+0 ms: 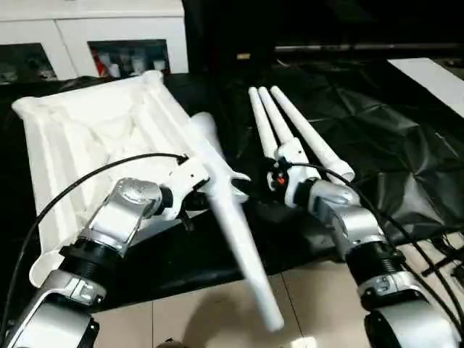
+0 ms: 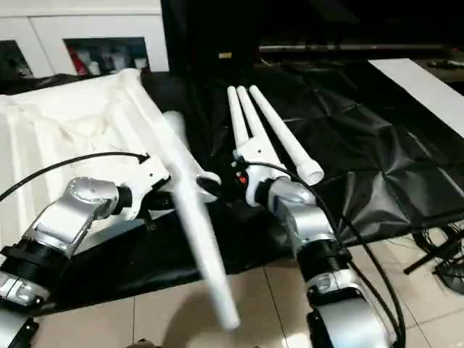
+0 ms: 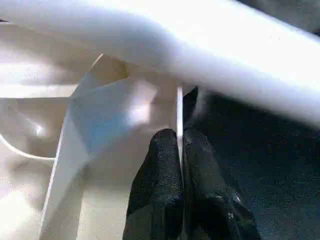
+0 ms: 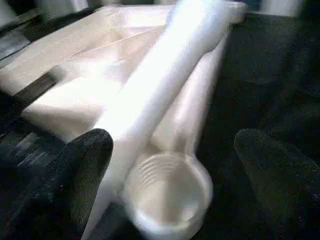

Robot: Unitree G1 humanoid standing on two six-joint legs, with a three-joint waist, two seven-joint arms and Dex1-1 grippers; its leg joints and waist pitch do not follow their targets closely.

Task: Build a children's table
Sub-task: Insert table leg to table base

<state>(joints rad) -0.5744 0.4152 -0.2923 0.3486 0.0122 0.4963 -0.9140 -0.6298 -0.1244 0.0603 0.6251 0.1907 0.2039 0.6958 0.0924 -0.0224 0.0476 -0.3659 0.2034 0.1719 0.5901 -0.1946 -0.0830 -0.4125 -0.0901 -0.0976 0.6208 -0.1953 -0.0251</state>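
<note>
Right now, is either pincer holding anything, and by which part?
The left pincer is shut on the tabletop, pinching a thin edge wall near a corner. The right pincer stands open at the corner socket, holding nothing.

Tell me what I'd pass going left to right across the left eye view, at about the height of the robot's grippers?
Tabletop, ribbed side up → left gripper, pinched on the tabletop's edge → a leg slanting over that edge toward the camera → right gripper, fingers wide apart → three legs lying together on black sheeting.

Black sheet (image 1: 377, 145) over tiled floor (image 1: 217, 312), white glass-door cabinet (image 1: 109, 36) behind
</note>
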